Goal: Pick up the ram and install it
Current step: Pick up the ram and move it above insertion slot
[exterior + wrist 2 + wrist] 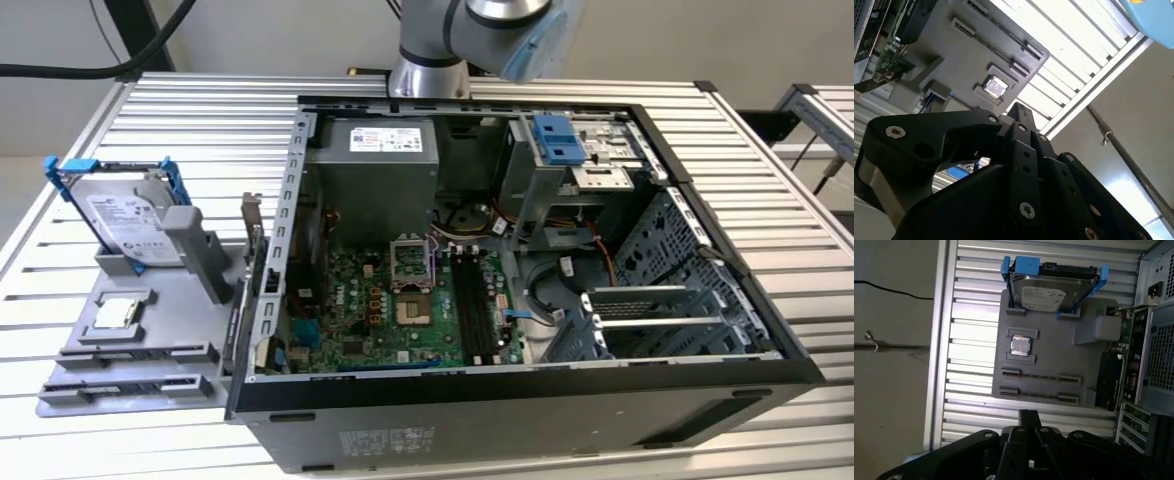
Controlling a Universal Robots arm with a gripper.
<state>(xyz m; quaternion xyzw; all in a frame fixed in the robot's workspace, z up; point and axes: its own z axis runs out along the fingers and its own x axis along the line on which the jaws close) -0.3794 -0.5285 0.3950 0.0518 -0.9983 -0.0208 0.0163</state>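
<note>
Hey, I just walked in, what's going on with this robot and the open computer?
A robot arm stands by an open computer case on a slatted metal table. Its hand is shut with nothing in it, held well off a grey tray and pointing toward it. The tray carries a hard drive in a blue frame and a small square chip. A thin dark strip in its long holders may be the ram; I can't be sure.
</note>
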